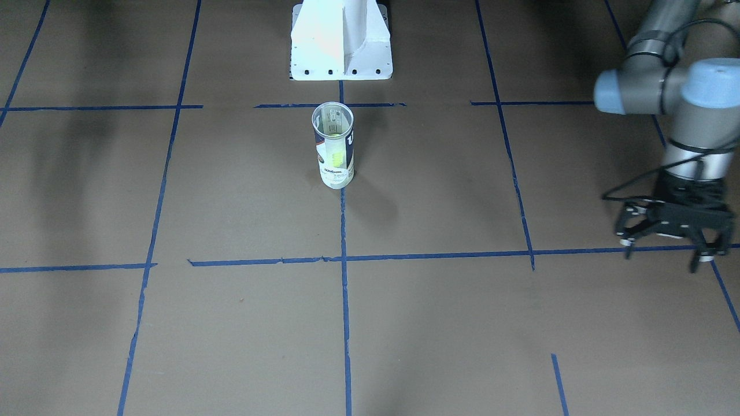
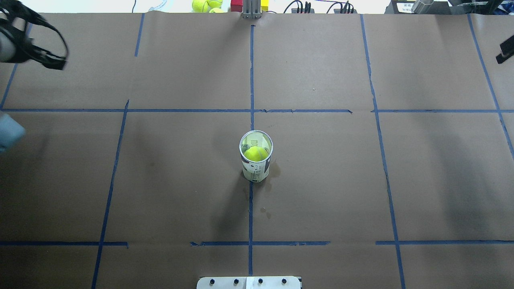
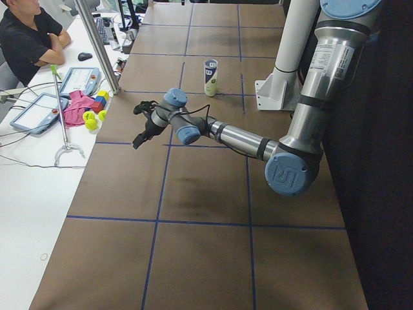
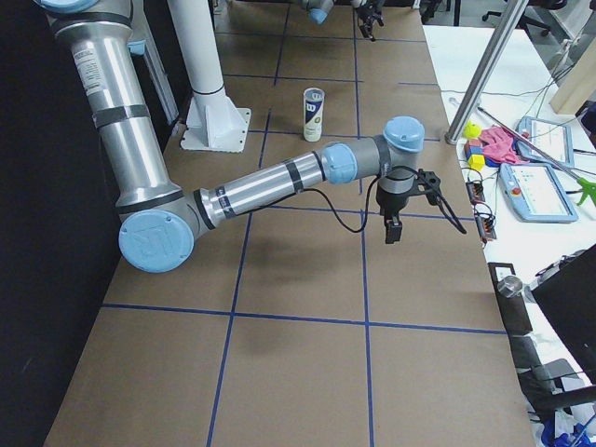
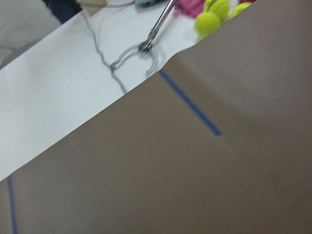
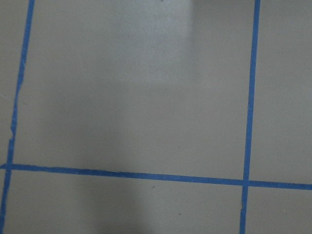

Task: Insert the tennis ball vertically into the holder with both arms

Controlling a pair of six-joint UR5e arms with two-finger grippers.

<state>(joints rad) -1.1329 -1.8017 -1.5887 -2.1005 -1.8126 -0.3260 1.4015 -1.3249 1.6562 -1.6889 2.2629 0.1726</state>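
The holder [image 1: 333,147] stands upright at the table's middle, open end up; it also shows in the overhead view [image 2: 255,166]. The tennis ball [image 2: 256,153] sits inside it and shows through the clear wall [image 1: 338,155]. My left gripper [image 1: 665,251] is open and empty, well off to the robot's left of the holder and above the table. My right gripper [image 4: 421,222] hangs over the table at the other end, far from the holder. Only its black tip [image 2: 505,51] shows at the overhead view's right edge, but the gripper is open.
The white robot base [image 1: 341,52] stands just behind the holder. Spare tennis balls [image 2: 204,5] and coloured blocks lie past the table's far edge. An operator [image 3: 26,39], tablets and a metal pole [image 3: 97,45] are on the white bench there.
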